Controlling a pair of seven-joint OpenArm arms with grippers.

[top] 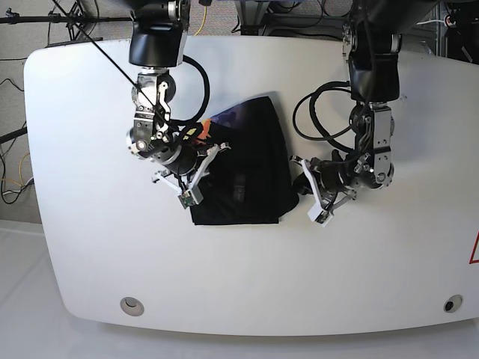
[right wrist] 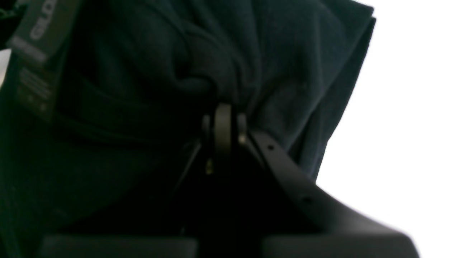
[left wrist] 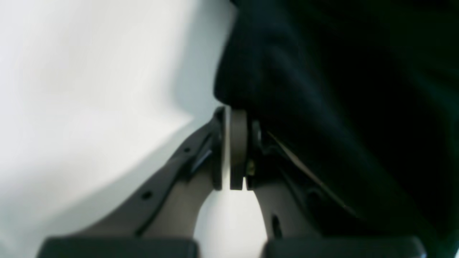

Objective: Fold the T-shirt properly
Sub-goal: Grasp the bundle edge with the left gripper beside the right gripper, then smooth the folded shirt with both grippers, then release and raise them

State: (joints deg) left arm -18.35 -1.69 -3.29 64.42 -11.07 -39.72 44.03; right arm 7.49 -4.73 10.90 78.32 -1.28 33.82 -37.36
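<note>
White table (top: 247, 277), wide and mostly bare. Near its middle, the T-shirt (top: 251, 168), already gathered into a narrow dark bundle, a sliver of orange and purple print peeking out at the upper left corner. Judged partly folded: sides apparently brought in, but the outline uneven and wider at the bottom (final fold and tidying likely left to do). Right gripper (right wrist: 223, 107) clamped shut on bunched fabric at the bundle's edge, a label visible nearby in the wrist view. Left gripper (left wrist: 235, 111) likewise pinched closed on a fold of the cloth at the opposite edge. Plenty of free surface below and to both sides; far edge crowded by arm bases and cables (top: 318, 112), so less room there.
</note>
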